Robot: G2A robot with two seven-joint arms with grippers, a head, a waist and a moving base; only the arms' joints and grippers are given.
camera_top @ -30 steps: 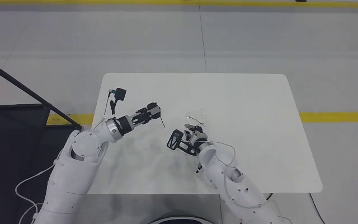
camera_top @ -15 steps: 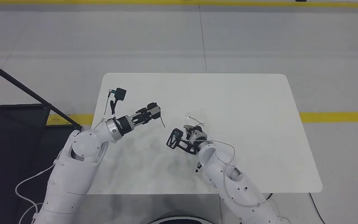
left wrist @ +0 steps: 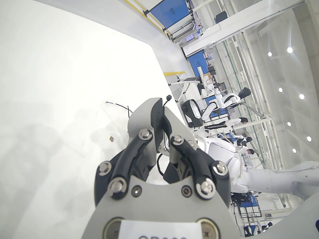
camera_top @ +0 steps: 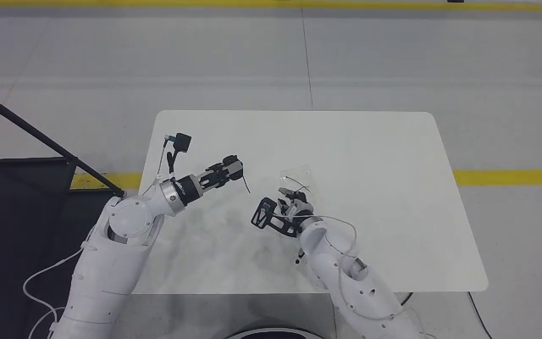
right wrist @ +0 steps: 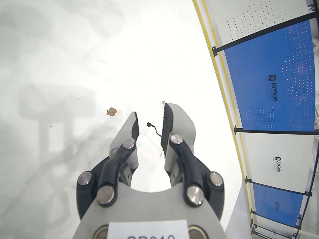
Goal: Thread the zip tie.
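Observation:
My left gripper (camera_top: 234, 167) (left wrist: 160, 108) hangs above the left part of the white table (camera_top: 381, 161), shut on a thin black zip tie (camera_top: 245, 182). The tie's head (left wrist: 169, 98) pokes out past the fingertips, and its tail curves away from the gripper. A second black zip tie (camera_top: 295, 180) (left wrist: 119, 106) (right wrist: 152, 128) lies on the table near the middle. My right gripper (camera_top: 295, 197) (right wrist: 149, 110) stands open just short of it, low over the table. That tie's head end shows between the fingers, untouched.
A small brown speck (right wrist: 111, 111) (left wrist: 111, 138) lies on the table close to the loose tie. The table's right half and far side are bare white surface. The floor with a yellow line (camera_top: 500, 177) lies beyond the edges.
The right arm has shifted very slightly near the loose tie. The left arm has kept still with its tie.

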